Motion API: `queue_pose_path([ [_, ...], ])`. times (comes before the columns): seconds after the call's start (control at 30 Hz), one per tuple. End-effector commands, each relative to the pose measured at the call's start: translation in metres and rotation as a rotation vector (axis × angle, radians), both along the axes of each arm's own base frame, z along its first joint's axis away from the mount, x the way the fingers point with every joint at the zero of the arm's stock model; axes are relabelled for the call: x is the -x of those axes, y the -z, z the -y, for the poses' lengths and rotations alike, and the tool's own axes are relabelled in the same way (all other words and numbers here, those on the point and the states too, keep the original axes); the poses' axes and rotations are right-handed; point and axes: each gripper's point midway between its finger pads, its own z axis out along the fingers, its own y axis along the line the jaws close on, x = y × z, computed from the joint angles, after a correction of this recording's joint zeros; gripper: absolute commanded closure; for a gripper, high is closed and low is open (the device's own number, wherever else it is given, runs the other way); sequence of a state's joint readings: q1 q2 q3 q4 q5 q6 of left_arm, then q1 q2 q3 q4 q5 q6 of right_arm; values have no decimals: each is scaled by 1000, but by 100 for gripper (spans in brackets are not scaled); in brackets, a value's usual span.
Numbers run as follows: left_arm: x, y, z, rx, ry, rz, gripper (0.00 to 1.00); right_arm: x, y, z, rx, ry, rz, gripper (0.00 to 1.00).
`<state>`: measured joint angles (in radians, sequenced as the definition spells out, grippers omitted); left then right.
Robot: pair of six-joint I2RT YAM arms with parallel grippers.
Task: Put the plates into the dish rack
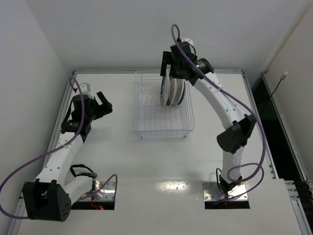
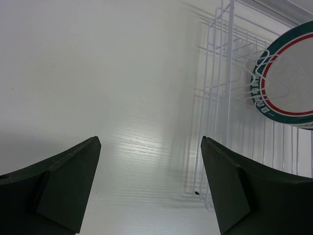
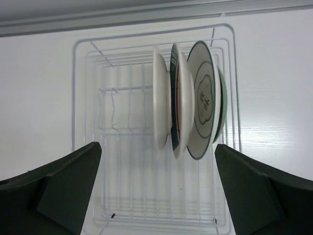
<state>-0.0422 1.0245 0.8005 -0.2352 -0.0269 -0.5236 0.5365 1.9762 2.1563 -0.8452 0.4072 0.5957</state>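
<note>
The wire dish rack (image 1: 149, 120) sits at the middle back of the table. Several plates (image 1: 173, 91) stand on edge in its far right part. From the right wrist I see a white plate (image 3: 160, 98), one with a green-and-red rim (image 3: 179, 103), a pale grey one with a dark ring (image 3: 203, 98) and a dark teal one (image 3: 223, 105) behind it. My right gripper (image 1: 172, 66) hangs open above them, and my right gripper (image 3: 157, 148) holds nothing. My left gripper (image 1: 103, 104) is open and empty left of the rack (image 2: 215, 98). Past my left gripper (image 2: 150, 139) a ringed plate (image 2: 288, 78) shows.
White walls close in the table on the left, back and right. A raised rail (image 1: 156, 72) runs along the back edge just behind the rack. The arm bases (image 1: 227, 193) stand at the near edge.
</note>
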Motion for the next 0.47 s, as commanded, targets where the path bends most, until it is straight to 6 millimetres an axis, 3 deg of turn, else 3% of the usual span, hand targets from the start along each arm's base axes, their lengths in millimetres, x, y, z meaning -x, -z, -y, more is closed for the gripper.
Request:
queue_pose_path([
  [0.0,-2,-6,-7,-22,-19,16,18,14,-28,0,-55,-105,27,0],
  [0.03,-2,-5,-7,-22,-19,16,18,18,-19,9,-43,-105,2,0],
  [0.07,-2,-5,-7,-22,-19,16,18,25,-24,25,-26,-85,3,0],
  [0.1,-2,-5,-7,-30,-15,16,18,33,-5,37,11,-73,-48,0],
  [0.17,-2,-5,-9,-35,-24,16,18,44,12,67,78,-31,-90,0],
  [0.2,-2,-5,-9,-35,-24,16,18,63,33,85,125,-11,-140,0],
  [0.27,-2,-5,-7,-30,-15,16,18,81,54,113,189,27,-172,0],
  [0.3,-2,-5,-5,-26,-5,16,18,104,91,127,230,26,-254,0],
  [0.33,-3,-2,-5,-26,-5,7,18,120,80,134,217,22,-206,0],
  [0.37,-2,0,-8,-32,-17,-2,18,135,107,140,206,3,-229,0],
  [0.4,-2,0,-9,-36,-25,-2,18,141,108,148,193,19,-204,0],
  [0.43,-1,4,-11,-41,-33,-11,18,151,94,150,161,15,-143,0],
])
